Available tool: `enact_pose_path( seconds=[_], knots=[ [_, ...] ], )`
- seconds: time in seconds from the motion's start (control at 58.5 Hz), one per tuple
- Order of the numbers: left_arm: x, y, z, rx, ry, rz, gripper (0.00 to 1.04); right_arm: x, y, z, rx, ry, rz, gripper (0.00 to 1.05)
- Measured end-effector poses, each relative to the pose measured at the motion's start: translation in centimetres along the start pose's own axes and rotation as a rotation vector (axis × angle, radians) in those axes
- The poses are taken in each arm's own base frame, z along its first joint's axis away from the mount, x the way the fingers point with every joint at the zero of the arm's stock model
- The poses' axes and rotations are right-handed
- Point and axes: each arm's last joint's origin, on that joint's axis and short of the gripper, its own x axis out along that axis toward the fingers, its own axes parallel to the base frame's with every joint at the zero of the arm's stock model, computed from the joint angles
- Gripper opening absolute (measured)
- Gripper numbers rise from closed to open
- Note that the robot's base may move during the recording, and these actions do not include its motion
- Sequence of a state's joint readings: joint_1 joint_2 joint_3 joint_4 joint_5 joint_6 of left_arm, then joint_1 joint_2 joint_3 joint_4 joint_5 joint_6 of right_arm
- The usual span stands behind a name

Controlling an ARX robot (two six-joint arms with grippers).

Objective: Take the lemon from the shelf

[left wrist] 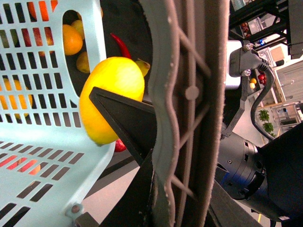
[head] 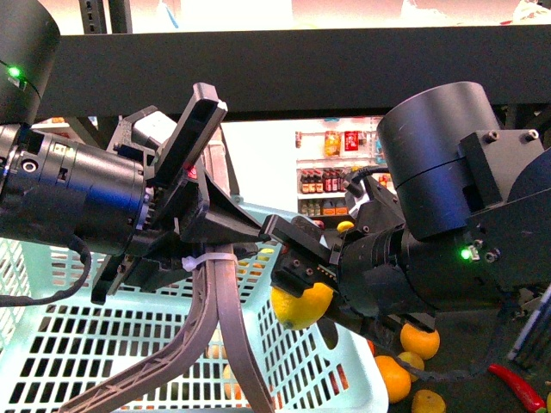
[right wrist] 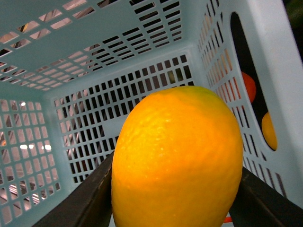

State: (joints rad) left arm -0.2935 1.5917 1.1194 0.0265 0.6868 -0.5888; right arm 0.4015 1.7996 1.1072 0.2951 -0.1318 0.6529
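Note:
The bright yellow lemon point(head: 301, 305) hangs over the rim of a pale blue slotted basket point(head: 103, 344), with my right gripper point(head: 297, 284) shut on it. In the right wrist view the lemon point(right wrist: 177, 161) fills the space between the black fingers point(right wrist: 80, 203), above the basket's inside point(right wrist: 94, 47). My left gripper point(head: 207, 254) is shut on the grey basket handle point(head: 228, 335). The handle point(left wrist: 189, 118) crosses the left wrist view, beside the lemon point(left wrist: 111, 99). A black beam of the shelf point(head: 301, 69) runs overhead.
Oranges point(head: 419, 342) and a red chilli point(head: 516, 379) lie on the dark shelf tray point(head: 465, 391) below my right arm. White shelving with bottles point(head: 331, 181) stands far behind. The basket wall is close to the lemon.

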Motion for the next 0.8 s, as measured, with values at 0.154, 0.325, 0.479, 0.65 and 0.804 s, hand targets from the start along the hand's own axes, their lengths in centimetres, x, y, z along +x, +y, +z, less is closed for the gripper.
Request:
enact_pose_path(
  seconds=[0.154,0.325,0.479,0.65,0.804],
  knots=[
    [0.0,0.0,0.0,0.000,0.004,-0.007,0.14,-0.3,-0.9,0.6,0.001,-0.036,0.023,0.98],
    [0.1,-0.1,-0.1,-0.005,0.015,-0.019,0.14,-1.8,-2.6,2.7,0.039,-0.103,0.045,1.02],
    [0.1,-0.2,-0.2,-0.003,0.019,-0.023,0.14,-4.1,-5.4,5.8,0.099,-0.221,0.055,1.02],
    [0.1,-0.2,-0.2,-0.004,0.018,-0.023,0.14,-6.3,-12.4,8.0,0.135,-0.355,-0.141,1.02],
    [0.1,-0.2,-0.2,-0.004,0.019,-0.023,0.14,-2.7,-20.4,1.9,0.026,-0.122,-0.405,1.02]
  ],
)
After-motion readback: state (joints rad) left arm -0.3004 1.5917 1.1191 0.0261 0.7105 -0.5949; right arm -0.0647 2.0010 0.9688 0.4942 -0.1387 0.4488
